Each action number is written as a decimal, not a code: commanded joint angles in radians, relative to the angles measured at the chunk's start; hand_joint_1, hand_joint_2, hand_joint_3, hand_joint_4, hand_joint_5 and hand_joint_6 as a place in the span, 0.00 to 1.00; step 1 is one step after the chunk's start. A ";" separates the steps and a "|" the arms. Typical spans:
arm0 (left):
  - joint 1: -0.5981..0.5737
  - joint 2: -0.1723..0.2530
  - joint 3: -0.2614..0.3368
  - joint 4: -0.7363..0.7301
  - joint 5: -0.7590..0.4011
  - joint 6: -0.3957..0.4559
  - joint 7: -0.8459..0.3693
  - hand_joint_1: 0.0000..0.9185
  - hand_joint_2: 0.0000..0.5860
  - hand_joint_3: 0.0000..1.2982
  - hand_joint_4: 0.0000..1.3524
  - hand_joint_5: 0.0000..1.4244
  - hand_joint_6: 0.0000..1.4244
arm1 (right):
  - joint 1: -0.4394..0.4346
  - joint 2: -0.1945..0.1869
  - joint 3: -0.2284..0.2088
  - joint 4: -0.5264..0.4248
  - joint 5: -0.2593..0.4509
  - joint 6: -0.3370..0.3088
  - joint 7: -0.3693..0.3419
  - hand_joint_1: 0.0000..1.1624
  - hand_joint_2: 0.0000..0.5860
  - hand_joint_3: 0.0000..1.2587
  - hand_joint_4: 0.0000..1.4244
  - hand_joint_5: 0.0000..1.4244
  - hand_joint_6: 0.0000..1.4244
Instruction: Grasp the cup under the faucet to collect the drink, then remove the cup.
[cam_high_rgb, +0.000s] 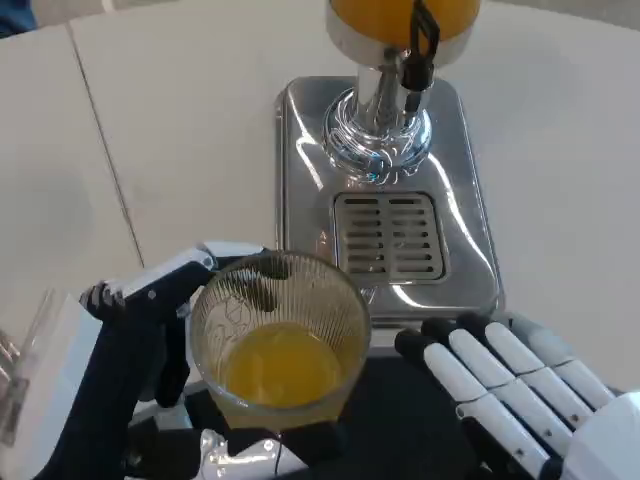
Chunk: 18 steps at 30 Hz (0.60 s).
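A clear ribbed glass cup (281, 338) holds orange drink in its lower part. My left hand (150, 340) grips it from the left and below, near the picture's bottom. The cup is in front of the dispenser's chrome base (300, 180), clear of the drain grille (390, 235). At the top the black faucet lever (420, 45) hangs from the juice tank (404, 18) above the chrome column. My right hand (510, 385) lies to the right of the cup with its fingers stretched out flat and holding nothing, not touching the cup.
The white table (180, 130) spreads round the dispenser, with a seam running down its left part. A clear plastic piece (25, 360) shows at the left edge beside my left forearm.
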 joint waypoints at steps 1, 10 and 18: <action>-0.004 -0.013 -0.005 -0.007 -0.012 -0.027 0.000 0.86 0.00 0.88 0.76 0.96 1.00 | 0.001 0.002 0.004 -0.014 -0.010 0.006 -0.006 0.04 0.95 0.00 0.00 0.00 0.00; -0.009 -0.027 -0.013 -0.008 -0.005 -0.019 -0.002 0.86 0.00 0.88 0.76 0.96 1.00 | -0.004 -0.013 0.001 -0.006 -0.009 0.008 0.000 0.03 0.95 0.00 0.00 0.00 0.00; -0.013 -0.036 -0.011 -0.009 -0.005 -0.015 -0.005 0.86 0.00 0.88 0.76 0.96 1.00 | -0.002 -0.024 -0.006 -0.021 0.001 0.037 0.005 0.03 0.95 0.00 0.00 0.00 0.00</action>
